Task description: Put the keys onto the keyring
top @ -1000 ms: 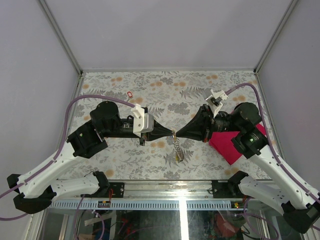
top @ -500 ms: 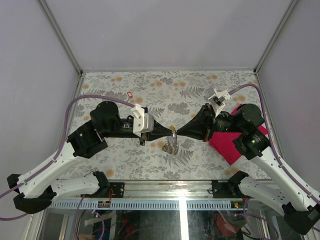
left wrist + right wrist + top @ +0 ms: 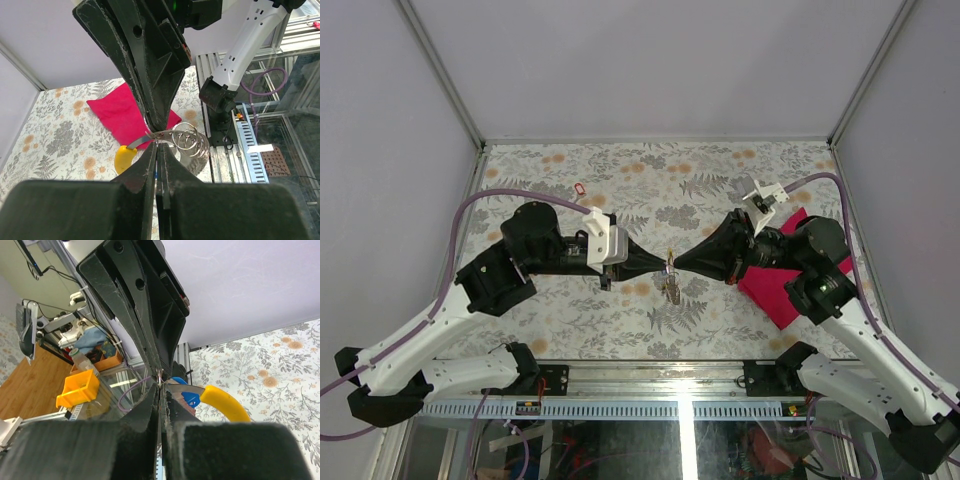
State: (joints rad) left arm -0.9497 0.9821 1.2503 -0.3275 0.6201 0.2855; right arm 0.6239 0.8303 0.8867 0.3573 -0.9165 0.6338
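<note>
Silvery keyring (image 3: 190, 141) and yellow key (image 3: 124, 157) hang over the table (image 3: 720, 190) where my left gripper (image 3: 660, 264) and right gripper (image 3: 679, 266) meet tip to tip, both pinched tight.

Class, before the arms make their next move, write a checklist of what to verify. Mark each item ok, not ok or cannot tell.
1. Left gripper jaws shut: ok.
2. Right gripper jaws shut: ok.
3. Keyring held clear of the table: ok.
4. Yellow key at the meeting fingertips: ok.
5. Yellow key threaded onto Keyring: cannot tell.
6. Red key on Keyring: not ok, lies alone on table.
</note>
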